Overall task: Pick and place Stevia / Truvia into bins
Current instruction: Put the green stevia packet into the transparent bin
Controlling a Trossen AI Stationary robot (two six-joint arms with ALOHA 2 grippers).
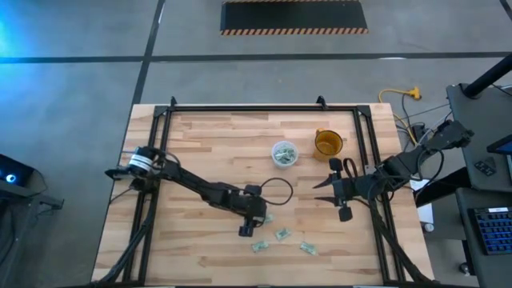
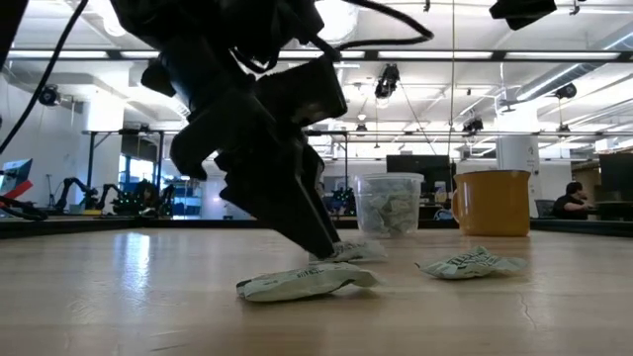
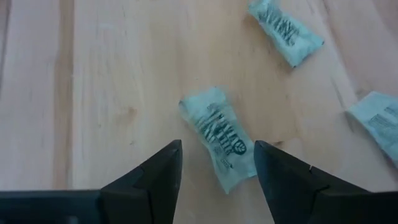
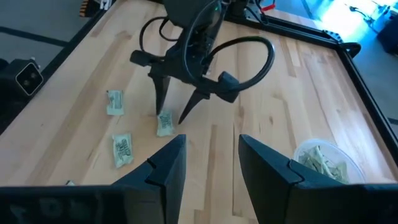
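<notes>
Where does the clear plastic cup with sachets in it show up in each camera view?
High view: clear cup, table centre, beside the orange cup.
Low view, centre, left of the orange cup.
Left wrist view: not in it.
Right wrist view, lower right.
Shared landmark: orange cup.

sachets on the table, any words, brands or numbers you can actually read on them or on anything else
No text reads for certain.
Sachet between the open jaws of the left gripper: dark print, too blurred to read.
Two other sachets: print too blurred.
Clear cup and orange cup: no label visible.
</notes>
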